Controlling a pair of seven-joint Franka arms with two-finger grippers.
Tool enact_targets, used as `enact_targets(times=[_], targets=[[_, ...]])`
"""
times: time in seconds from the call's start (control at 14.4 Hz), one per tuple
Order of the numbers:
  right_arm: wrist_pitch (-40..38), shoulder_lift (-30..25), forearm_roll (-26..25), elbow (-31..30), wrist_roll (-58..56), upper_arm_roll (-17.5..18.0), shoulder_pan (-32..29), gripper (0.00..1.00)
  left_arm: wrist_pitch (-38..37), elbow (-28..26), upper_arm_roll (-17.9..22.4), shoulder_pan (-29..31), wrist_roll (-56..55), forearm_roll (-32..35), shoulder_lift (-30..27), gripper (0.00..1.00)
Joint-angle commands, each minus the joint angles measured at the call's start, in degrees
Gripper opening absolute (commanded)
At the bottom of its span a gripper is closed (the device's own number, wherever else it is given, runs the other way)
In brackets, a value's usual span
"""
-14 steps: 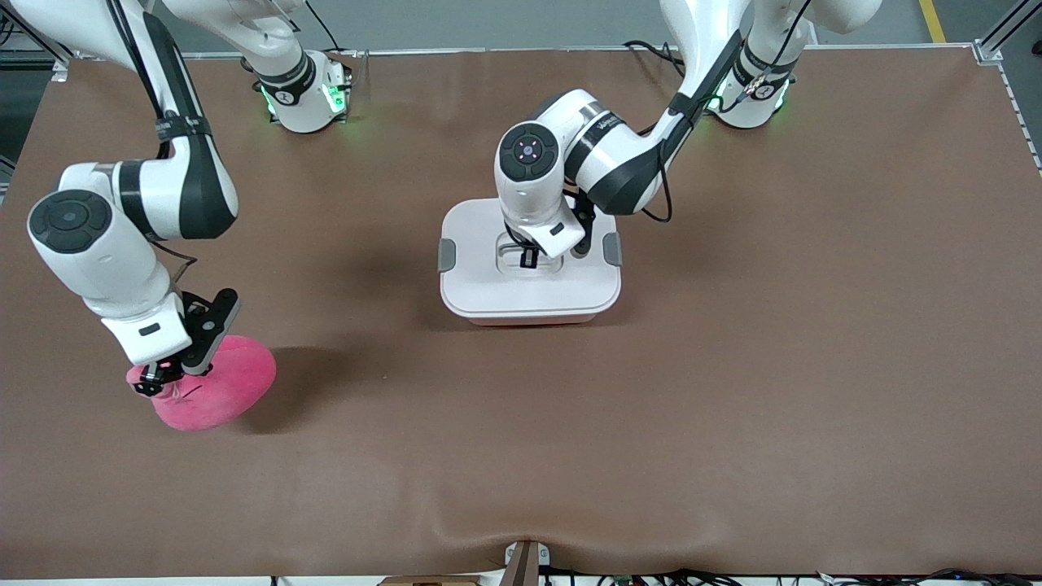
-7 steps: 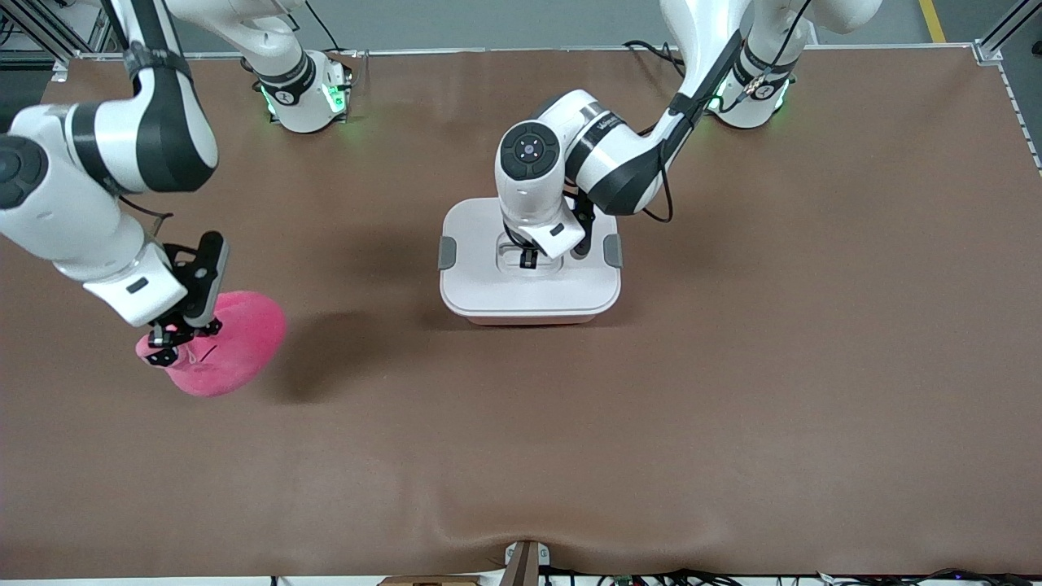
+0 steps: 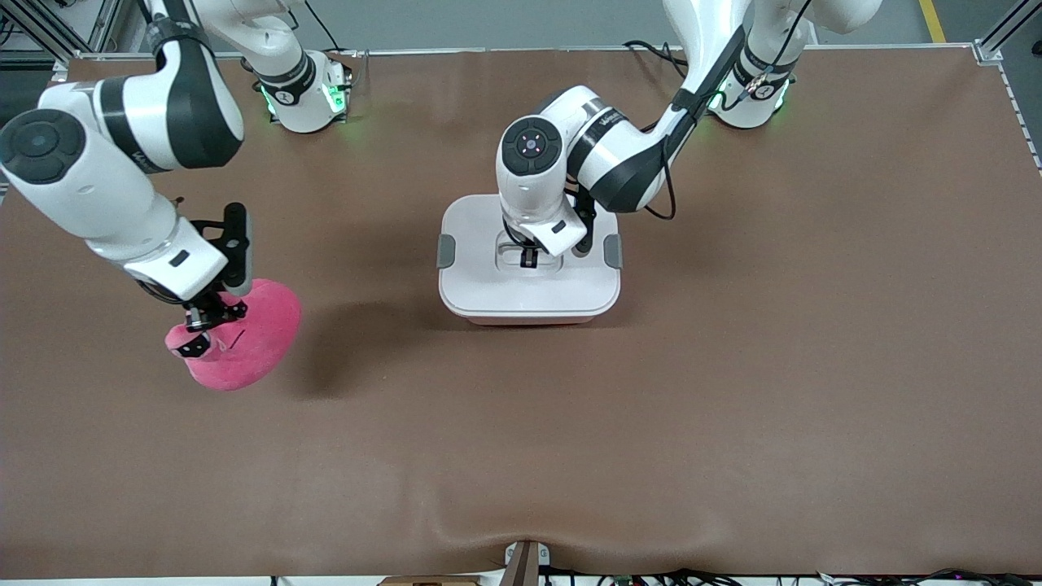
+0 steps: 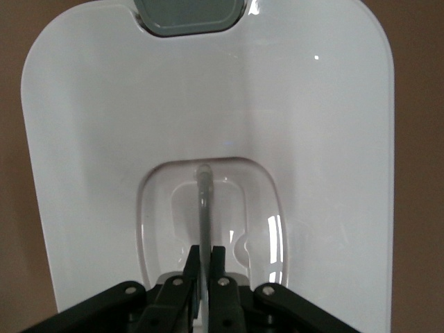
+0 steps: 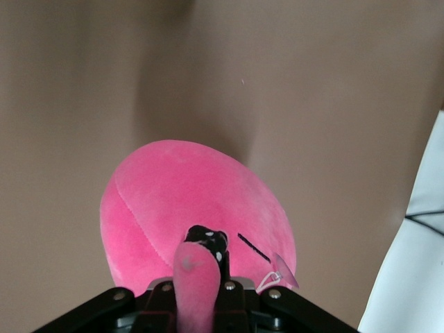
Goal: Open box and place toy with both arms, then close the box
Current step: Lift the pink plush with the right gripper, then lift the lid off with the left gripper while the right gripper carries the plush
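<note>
Front view: right gripper (image 3: 205, 327), fingers pinched on a fold of the toy (image 3: 244, 342), dangles it at nine o'clock from the box (image 3: 529, 281). Left gripper (image 3: 529, 256) fingers clamp the lid handle (image 4: 203, 201). That thin pinch could slip, dropping the toy onto the tabletop (image 3: 733, 366).

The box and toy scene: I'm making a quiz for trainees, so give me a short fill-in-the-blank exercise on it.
1. The left gripper is shut on the lid's ____.
2. The right gripper holds the ____ above the table.
3. The box has its lid ____.
4. Each short side of the lid carries a grey ____.

Missing words: handle; toy; on; clip
</note>
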Motion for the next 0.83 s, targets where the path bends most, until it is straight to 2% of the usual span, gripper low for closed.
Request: enact_targets(times=[0.0, 0.14, 0.35, 0.55, 0.76], targets=[[-0.3, -5.4, -3.7, -4.6, -1.7, -0.2, 3.0, 0.00, -0.1, -0.4, 0.2, -0.5, -1.0, 1.0, -2.0, 0.00], [-0.8, -6.6, -7.0, -5.3, -4.5, -0.2, 6.7, 0.00, -0.3, -0.4, 0.2, -0.5, -0.8, 1.5, -2.6, 0.00], [-3.4, -7.4, -7.6, -5.6, -5.4, -0.2, 9.5, 0.00, -0.9, -0.4, 0.1, 0.1, -0.6, 3.5, -3.1, 0.00], [-3.8, -10.1, -13.6, -8.4, -5.4, -0.2, 13.4, 0.00, -1.8, -0.5, 0.6, 1.7, 0.1, 3.6, -4.5, 0.00], [-4.4, -10.2, -15.8, -8.6, -5.6, -0.2, 14.8, 0.00, -3.4, -0.8, 0.5, 4.0, 3.7, 3.6, -5.9, 0.00]])
